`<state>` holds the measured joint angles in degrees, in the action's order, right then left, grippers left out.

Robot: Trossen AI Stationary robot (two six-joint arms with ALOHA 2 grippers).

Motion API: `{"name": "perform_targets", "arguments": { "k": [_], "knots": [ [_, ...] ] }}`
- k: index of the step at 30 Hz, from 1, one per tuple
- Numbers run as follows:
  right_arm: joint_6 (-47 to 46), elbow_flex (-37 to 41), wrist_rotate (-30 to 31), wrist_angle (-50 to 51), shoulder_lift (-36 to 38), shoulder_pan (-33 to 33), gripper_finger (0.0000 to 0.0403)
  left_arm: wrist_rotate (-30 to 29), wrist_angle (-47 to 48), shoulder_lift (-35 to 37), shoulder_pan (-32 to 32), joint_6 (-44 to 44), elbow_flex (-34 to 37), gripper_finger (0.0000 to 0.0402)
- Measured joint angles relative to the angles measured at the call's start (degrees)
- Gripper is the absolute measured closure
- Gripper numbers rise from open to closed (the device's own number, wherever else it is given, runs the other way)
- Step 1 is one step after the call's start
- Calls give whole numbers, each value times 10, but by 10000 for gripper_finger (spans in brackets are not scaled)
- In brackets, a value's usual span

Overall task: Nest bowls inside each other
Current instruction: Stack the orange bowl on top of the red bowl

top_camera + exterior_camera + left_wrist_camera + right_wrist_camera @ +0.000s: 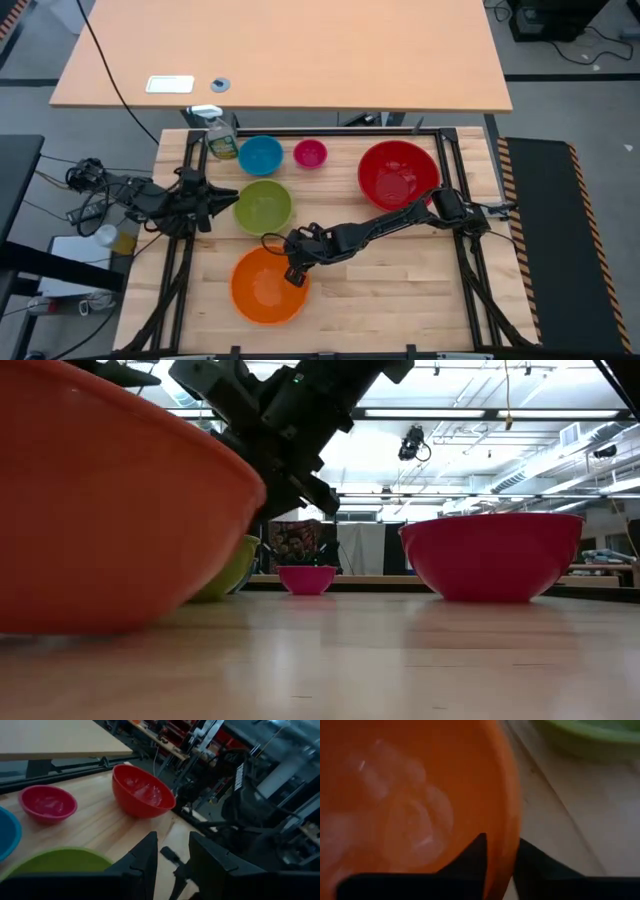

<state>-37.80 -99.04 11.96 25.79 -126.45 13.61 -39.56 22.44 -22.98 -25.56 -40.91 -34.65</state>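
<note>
Now the right end effector point(296, 272) pinches the rim of the orange bowl point(266, 287), one dark finger point(470, 862) inside the wall and the other outside it, the pair drawn narrow on the plastic. That grip sits on the bowl's right edge; the lime green bowl point(263, 206) lies just beside it across a thin strip of bare wood. The right arm reaches low and nearly level from its base at the worktop's point(400, 290) right side, passing in front of the red bowl point(398, 175) and bending down at the wrist onto the orange rim. Open planks spread to the right of the orange bowl and toward the near edge, free for travel.

The left end effector point(222, 196) waits at the left side of the worktop, its fingers point(145, 862) held narrowly apart with nothing between them, tips just short of the lime green bowl's rim. Its arm lies stretched flat from the left frame.

Along the far side, the blue bowl point(260, 155) and the small pink bowl point(310, 154) stand side by side, apart from each other, with a spray bottle point(221, 140) just left of the blue one. The red bowl, largest of the set, stands alone at the far right, glossy with pale highlights inside. All five bowls sit upright and separate, none yet inside another. From table height the orange wall fills the near left, its surface smooth and shiny.
</note>
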Motion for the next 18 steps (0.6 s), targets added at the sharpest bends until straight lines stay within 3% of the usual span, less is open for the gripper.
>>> {"name": "perform_targets", "arguments": {
  "k": [3, 12, 18],
  "knots": [
    [3, -2, -26, -7, 3, -6, 380, 0, -24, 1, 0, 5, 0, 287],
    [-1, 0, -86, 36, 15, -42, 375, 0, -38, 1, 0, 7, 0, 287],
    [20, 2, -81, 73, 53, -68, 380, -2, -38, -2, 0, -11, 0, 287]
  ]
}}
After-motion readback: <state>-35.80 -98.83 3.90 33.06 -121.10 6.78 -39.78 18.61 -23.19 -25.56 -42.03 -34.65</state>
